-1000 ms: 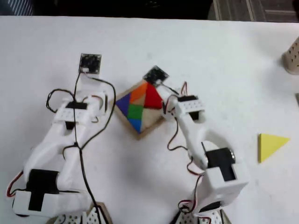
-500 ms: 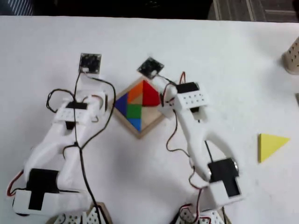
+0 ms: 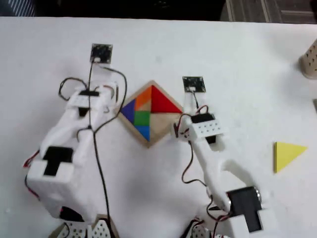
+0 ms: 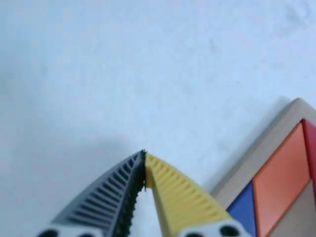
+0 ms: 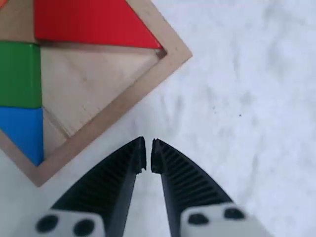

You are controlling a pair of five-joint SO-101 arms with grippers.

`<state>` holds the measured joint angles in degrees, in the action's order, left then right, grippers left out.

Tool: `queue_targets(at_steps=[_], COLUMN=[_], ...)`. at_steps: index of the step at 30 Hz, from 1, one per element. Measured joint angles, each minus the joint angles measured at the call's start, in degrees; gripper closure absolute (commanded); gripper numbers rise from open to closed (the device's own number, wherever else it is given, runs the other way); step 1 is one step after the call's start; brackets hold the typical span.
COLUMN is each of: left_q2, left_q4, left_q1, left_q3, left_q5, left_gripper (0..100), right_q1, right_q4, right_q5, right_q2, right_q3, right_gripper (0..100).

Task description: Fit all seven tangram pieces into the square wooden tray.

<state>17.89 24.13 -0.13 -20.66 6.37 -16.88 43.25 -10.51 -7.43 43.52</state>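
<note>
Tray (image 3: 161,124): square, pale wood, lay flat mid-table, turned corner-on like a diamond. Five coloured pcs sat in it. Red tri (image 3: 161,101) filled the far-right side, w/ the orange pc (image 3: 144,99) touching it on the left. Dark-blue tri (image 3: 129,112) sat at the left corner, green sq (image 3: 143,118) in the centre, light-blue pc (image 3: 144,131) just below the green, toward the near corner. Near-right part of the floor was bare wood. Yellow tri (image 3: 286,154) lay flat on the table, well apart, right of the tray.

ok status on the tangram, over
Both shut, empty: left gripper, right gripper, either side of tray. Two gaps in tray; yellow triangle apart on table. Nothing blocking the gaps.
</note>
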Motion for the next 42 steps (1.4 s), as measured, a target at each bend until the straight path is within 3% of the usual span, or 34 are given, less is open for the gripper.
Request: queue_targets(at_steps=[8, 11, 17, 27, 33, 42], left_q2=[17.49, 20.31, 23.12, 21.27, 13.01, -2.29], left_q4=[0.26, 3.96, 7.47, 11.16, 20.75, 16.62], left_q1=[5.8, 6.24, 7.03, 7.03, 8.09, 14.51], left_q3=[17.23, 21.27, 24.7, 24.97, 17.58, -2.37], left_q5=[-0.18, -2.46, -13.19, -15.12, -15.38, -15.38], left_gripper=[98, 98, 98, 98, 98, 98], right_q1=[2.46, 5.19, 5.27, 5.54, 5.71, 6.15], right_q4=[-1.67, -0.79, -0.79, 0.09, 4.48, 4.57], right_q5=[-1.23, -1.23, -1.23, -1.23, -1.23, -1.41], right_q2=[7.3, 8.18, 9.32, 14.59, 18.46, 18.81], right_q3=[-3.96, -5.8, -6.42, -11.25, -17.14, -17.93], right_gripper=[97.4, 97.4, 97.4, 97.4, 97.4, 97.4])
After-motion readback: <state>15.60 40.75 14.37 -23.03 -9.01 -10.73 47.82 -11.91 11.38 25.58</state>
